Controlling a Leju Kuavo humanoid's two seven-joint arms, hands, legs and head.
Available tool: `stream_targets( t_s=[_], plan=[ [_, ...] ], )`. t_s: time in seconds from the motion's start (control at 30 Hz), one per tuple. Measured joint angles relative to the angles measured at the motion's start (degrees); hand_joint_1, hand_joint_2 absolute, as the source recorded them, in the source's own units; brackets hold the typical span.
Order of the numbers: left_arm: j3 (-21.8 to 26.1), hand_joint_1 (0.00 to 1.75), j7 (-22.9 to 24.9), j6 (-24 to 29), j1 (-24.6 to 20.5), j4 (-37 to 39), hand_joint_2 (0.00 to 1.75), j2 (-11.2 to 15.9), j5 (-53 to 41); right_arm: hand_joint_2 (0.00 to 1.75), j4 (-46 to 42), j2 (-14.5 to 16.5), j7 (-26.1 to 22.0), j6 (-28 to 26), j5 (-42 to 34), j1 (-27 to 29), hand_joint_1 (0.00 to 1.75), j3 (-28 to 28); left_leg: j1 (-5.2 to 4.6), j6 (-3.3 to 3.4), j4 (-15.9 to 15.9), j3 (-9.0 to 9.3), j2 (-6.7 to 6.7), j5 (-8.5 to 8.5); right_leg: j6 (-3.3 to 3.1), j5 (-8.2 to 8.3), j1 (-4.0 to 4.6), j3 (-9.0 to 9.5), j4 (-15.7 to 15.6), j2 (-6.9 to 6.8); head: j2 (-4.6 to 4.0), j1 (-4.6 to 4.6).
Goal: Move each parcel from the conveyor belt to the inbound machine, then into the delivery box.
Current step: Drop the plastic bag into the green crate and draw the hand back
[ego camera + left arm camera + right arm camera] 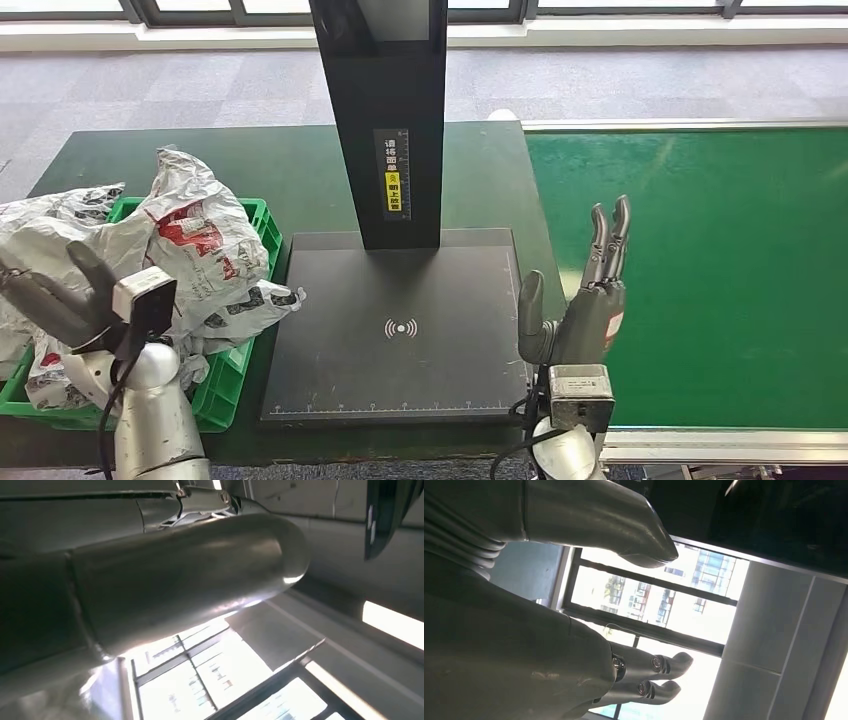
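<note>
My right hand (580, 300) stands upright near the front edge of the table, just at the seam between the dark scanner plate and the green belt, its fingers straight and apart from the thumb, holding nothing; the right wrist view shows the same thick thumb (624, 522) and darker fingers (654, 675) spread against bright windows. My left hand (55, 295) is low on the left, over the near part of the green plastic slatted crate (235, 375), its dark fingers raised in the air in front of the crumpled silver-grey plastic parcels with red and black print (200, 250) that fill the crate; those fingers neither grip a parcel nor rest on it. Between my two hands lies the flat black base plate of the inbound machine (400, 330), with a white wireless mark at its middle and nothing on it. From its back rises the machine's black upright column (385, 120), carrying a small yellow label. To the right, the wide green conveyor belt with a silver frame (720, 270) stretches away. Beyond the dark green table top (280, 160) is grey carpet floor (620, 85) and a white window sill.
</note>
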Motion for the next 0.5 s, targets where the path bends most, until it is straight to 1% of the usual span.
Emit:
stream_targets(
  t_s=[0.13,0.2,0.27,0.33,0.4,0.47,0.5],
  plan=[
    [-4.6,0.0,-0.1,0.0,1.7,-7.0,0.0,0.4,6.4,0.0,0.0,0.0,0.0,0.1,-0.5,-0.1,0.0,0.0,0.0,0.01,0.0,-0.01,-0.11,-0.01,0.02,-0.03,-0.01,0.06,0.0,-0.11,0.0,0.01],
    [-8.2,0.0,-0.1,0.0,3.5,-9.2,0.87,1.0,12.8,0.0,0.0,0.0,0.0,1.7,-0.9,-0.1,0.0,0.0,-0.02,0.0,0.0,0.06,0.0,-0.02,0.03,-0.03,-0.04,0.04,0.0,-0.01,0.0,0.0],
    [-14.9,0.0,-0.1,-0.4,6.2,-11.0,1.75,2.1,20.2,0.0,0.0,0.0,0.0,3.8,-1.1,-0.1,0.0,0.0,-0.02,-0.01,0.0,0.07,0.03,-0.04,0.03,-0.02,-0.04,0.05,-0.1,0.05,0.0,-0.02],
    [-22.9,0.0,-0.1,-2.2,8.3,-12.3,1.75,3.0,24.7,0.0,0.0,0.0,0.0,4.9,-0.7,-0.1,0.0,0.0,-0.02,-0.01,0.0,0.02,-0.07,-0.04,0.04,-0.02,-0.02,0.1,-0.1,-0.05,0.0,-0.02],
    [-28.7,0.0,-0.1,-5.1,9.4,-13.3,1.75,3.5,27.5,0.87,0.0,0.0,0.0,4.6,0.2,-0.1,0.0,0.0,-0.03,0.0,0.0,0.02,-0.07,-0.05,0.04,-0.02,-0.03,0.11,-0.1,-0.09,0.0,-0.02],
    [-32.7,0.0,-0.1,-8.7,10.3,-13.8,1.75,3.8,30.1,1.75,0.0,0.0,0.0,3.9,1.4,-0.1,0.0,0.0,-0.04,0.0,0.0,0.04,-0.04,-0.05,0.04,-0.01,-0.03,0.1,-0.1,-0.06,0.0,-0.03],
    [-34.6,0.0,-0.1,-10.8,10.5,-14.0,1.75,3.9,31.4,1.75,0.0,0.0,0.0,3.6,1.9,-0.1,0.0,0.0,-0.04,0.0,0.0,0.04,-0.04,-0.05,0.04,-0.01,-0.03,0.1,-0.1,-0.07,0.0,-0.02]
  ],
)
